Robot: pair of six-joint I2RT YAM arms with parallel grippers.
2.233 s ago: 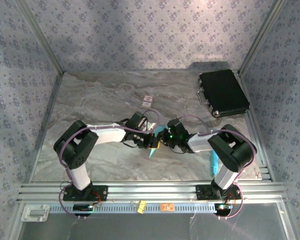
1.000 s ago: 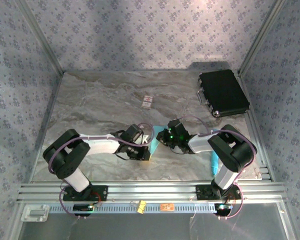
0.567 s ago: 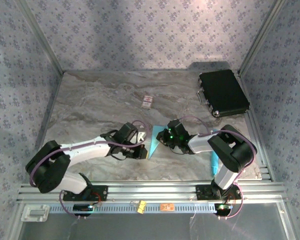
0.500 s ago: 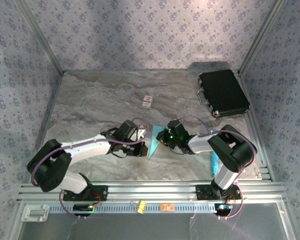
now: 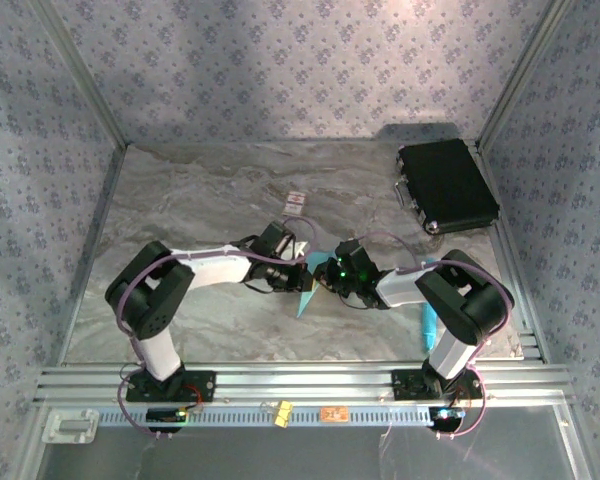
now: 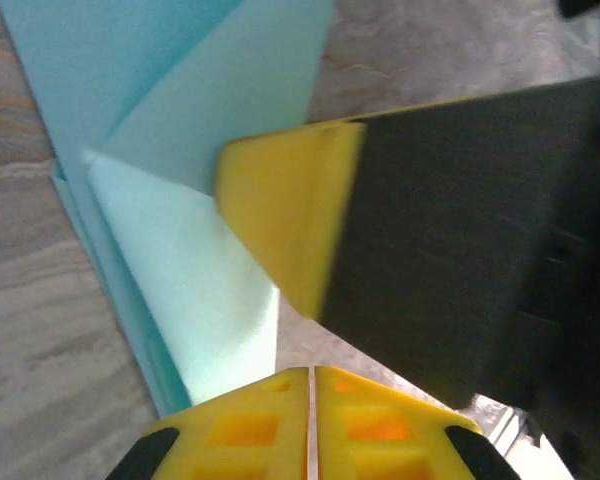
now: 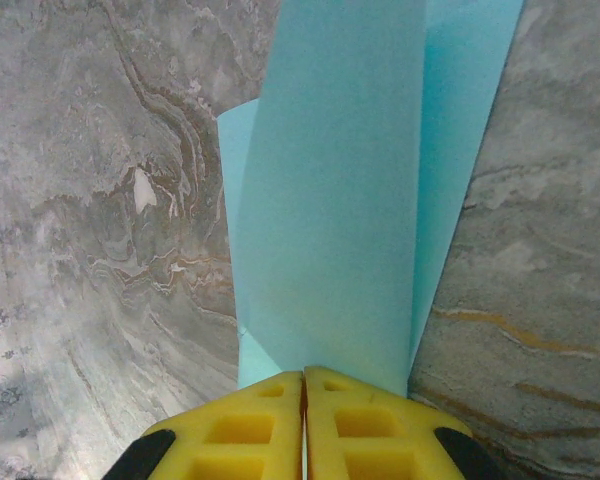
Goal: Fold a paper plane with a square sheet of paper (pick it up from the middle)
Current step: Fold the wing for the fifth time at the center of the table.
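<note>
The sheet of paper (image 5: pixel 304 303) is light blue and folded into a narrow, creased shape that points toward the near edge, lying on the marble table at its middle. My left gripper (image 5: pixel 302 280) is shut, and its tips rest at the paper's left edge. My right gripper (image 5: pixel 326 283) is shut too. Its tips lie flat over the end of the paper (image 7: pixel 340 200), which runs out from under them. In the left wrist view my own shut gripper (image 6: pixel 310 372) faces the right gripper's yellow fingertip (image 6: pixel 290 220). The right wrist view shows the right gripper (image 7: pixel 303 375) closed, seam to seam.
A black case (image 5: pixel 445 187) lies at the back right. A small white card with red marks (image 5: pixel 296 203) sits behind the grippers. A cyan pen-like stick (image 5: pixel 427 322) lies by the right arm's base. Patterned walls and metal rails bound the table (image 5: pixel 180 210).
My left gripper was lower and further left along the paper a second ago; it has come back up beside the right gripper, covering most of the paper. The right arm has stayed put.
</note>
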